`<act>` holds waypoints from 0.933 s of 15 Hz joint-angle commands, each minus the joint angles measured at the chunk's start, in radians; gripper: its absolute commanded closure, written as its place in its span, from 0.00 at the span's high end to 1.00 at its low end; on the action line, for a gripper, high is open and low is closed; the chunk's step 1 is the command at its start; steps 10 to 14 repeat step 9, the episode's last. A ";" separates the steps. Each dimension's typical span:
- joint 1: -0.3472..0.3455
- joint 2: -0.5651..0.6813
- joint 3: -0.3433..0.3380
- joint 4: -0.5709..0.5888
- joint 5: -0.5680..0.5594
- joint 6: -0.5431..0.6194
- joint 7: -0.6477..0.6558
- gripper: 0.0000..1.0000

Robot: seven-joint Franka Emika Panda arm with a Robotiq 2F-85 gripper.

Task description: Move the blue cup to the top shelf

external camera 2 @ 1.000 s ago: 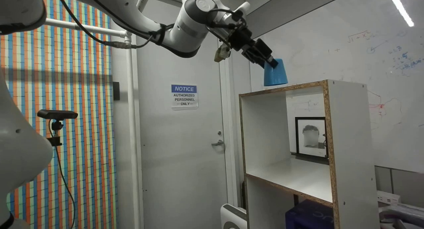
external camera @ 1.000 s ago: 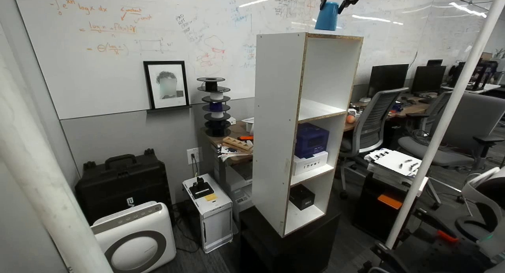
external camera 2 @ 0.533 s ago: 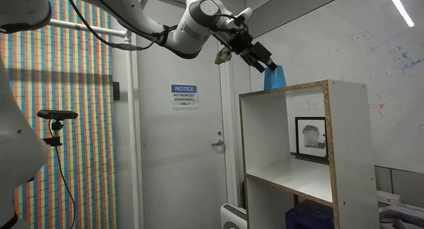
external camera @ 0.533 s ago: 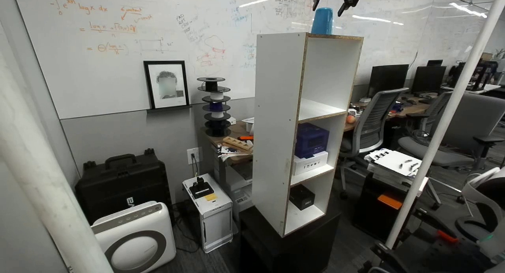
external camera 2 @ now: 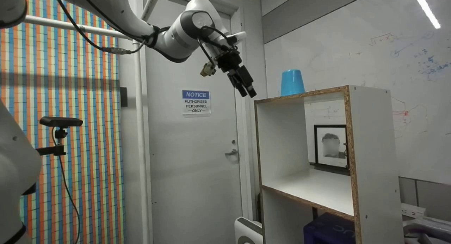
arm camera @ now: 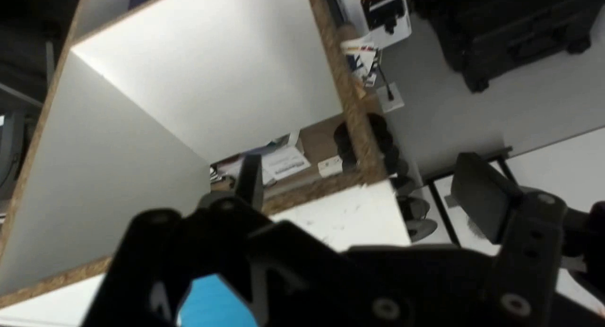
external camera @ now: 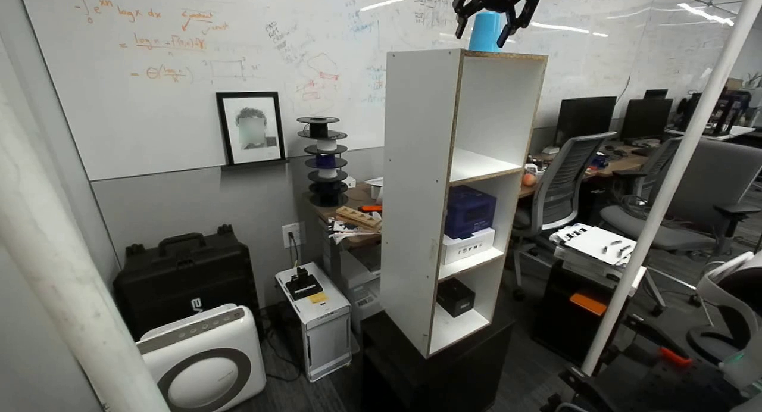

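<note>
The blue cup (external camera 2: 292,83) stands upside down, wide rim down, on the top shelf (arm camera: 347,213), close to its front edge. Nothing touches it in that exterior view. My gripper (external camera 2: 248,93) hangs out in front of the shelving unit, clear of the cup and tilted downward. Its fingers are spread with nothing between them, as the wrist view shows with one finger pad (arm camera: 479,199) at the right. Seen from an exterior view, the gripper (external camera: 481,38) overlaps the cup (external camera: 485,28) only by line of sight. In the wrist view a finger partly hides the cup (arm camera: 215,304).
Below the top board, the unit holds a dark blue boxy object (external camera: 470,211) on a white box (external camera: 468,246), with a black box (external camera: 456,297) lower down. A white door (external camera 2: 193,148) is behind the arm. A white pole (external camera: 673,180) crosses an exterior view.
A second ago the cup was gripped just above the top board. It came down onto the board, the fingers opened, and the gripper has drawn back and lower, away from the unit.
</note>
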 commanded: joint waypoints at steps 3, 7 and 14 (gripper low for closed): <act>0.095 -0.160 -0.009 -0.086 0.197 -0.274 -0.113 1.00; 0.090 -0.162 0.008 -0.090 0.254 -0.399 -0.122 1.00; 0.095 -0.190 0.004 -0.120 0.283 -0.450 -0.140 1.00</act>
